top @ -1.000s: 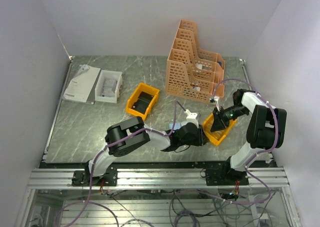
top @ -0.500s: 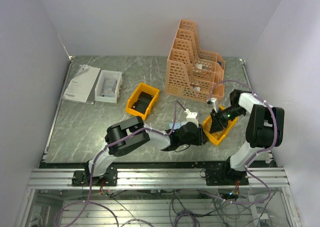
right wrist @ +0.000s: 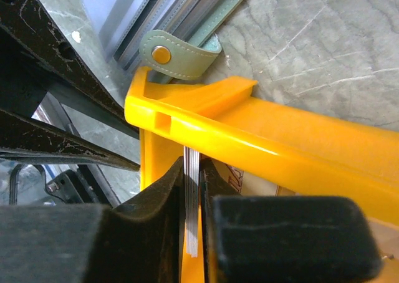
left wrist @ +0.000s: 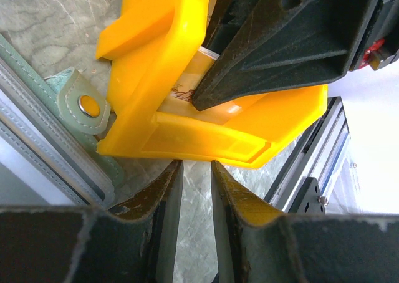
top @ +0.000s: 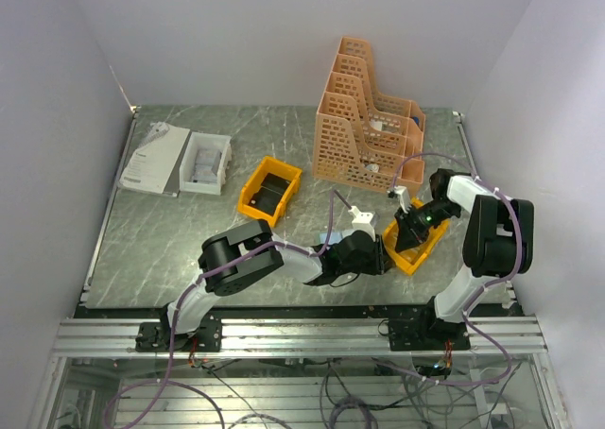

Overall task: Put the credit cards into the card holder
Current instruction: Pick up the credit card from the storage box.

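Note:
A stack of pale credit cards (right wrist: 192,196) stands on edge inside a yellow bin (right wrist: 262,139), and my right gripper (right wrist: 193,164) is shut on it. Another tan card (left wrist: 199,93) lies flat in the bin (left wrist: 206,139). The grey-green card holder (right wrist: 177,49) lies open on the table against the bin's corner, its snap tab (left wrist: 84,102) showing. My left gripper (left wrist: 196,164) sits low just outside the bin's near wall, jaws a narrow gap apart with only table between them. From above, the left gripper (top: 378,256) and the right gripper (top: 411,229) flank the bin (top: 408,262).
An orange file rack (top: 364,117) stands behind the bin. A second yellow bin (top: 269,188) holding something dark sits mid-table. A white box (top: 205,162) and a white booklet (top: 151,158) lie at the far left. The metal rail runs along the near edge.
My right gripper has stayed nearly in place in the bin. The left arm has stayed still.

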### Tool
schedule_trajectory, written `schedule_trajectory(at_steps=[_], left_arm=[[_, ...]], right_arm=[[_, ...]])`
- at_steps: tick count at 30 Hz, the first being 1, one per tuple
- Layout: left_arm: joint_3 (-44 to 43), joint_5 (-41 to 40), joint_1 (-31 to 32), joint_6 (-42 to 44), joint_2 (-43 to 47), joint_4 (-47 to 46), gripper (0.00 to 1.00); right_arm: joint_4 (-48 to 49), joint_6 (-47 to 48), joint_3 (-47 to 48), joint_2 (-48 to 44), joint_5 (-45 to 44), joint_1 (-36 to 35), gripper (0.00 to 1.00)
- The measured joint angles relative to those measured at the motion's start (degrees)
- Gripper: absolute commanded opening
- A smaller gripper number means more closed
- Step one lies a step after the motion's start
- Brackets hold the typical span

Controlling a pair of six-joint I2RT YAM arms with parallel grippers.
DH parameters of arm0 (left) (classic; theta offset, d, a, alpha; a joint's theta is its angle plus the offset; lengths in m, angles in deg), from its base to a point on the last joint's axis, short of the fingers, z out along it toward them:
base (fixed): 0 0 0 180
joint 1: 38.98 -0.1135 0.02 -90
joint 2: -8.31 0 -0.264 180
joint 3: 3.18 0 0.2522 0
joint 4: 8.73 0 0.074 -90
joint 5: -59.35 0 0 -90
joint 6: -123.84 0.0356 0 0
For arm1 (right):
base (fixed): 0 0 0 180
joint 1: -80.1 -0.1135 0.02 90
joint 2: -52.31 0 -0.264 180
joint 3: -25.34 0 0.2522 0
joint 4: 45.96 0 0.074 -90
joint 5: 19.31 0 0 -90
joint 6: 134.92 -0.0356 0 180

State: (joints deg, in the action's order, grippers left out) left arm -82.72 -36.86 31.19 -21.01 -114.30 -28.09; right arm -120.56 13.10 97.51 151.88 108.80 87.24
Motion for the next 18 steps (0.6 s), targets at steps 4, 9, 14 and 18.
schedule_trajectory(at_steps=[4, 9, 14, 18], left_arm=[[0.0, 0.02, 0.0, 0.0, 0.0, 0.0, 0.36], [0.0, 0.02, 0.0, 0.09, 0.0, -0.02, 0.36], [0.24, -0.02, -0.02, 0.7, 0.15, -0.02, 0.37], [0.72, -0.04, -0.09, 1.07, 0.68, -0.04, 0.37]], right_arm=[[-0.13, 0.24, 0.26, 0.02, -0.04, 0.0, 0.0], [-1.4, 1.09, 1.38, -0.13, 1.25, 1.16, 0.0], [-4.76, 3.69, 4.28, 0.0, 3.58, 4.35, 0.0], [-7.56, 5.57, 7.13, 2.19, 5.01, 5.49, 0.01]])
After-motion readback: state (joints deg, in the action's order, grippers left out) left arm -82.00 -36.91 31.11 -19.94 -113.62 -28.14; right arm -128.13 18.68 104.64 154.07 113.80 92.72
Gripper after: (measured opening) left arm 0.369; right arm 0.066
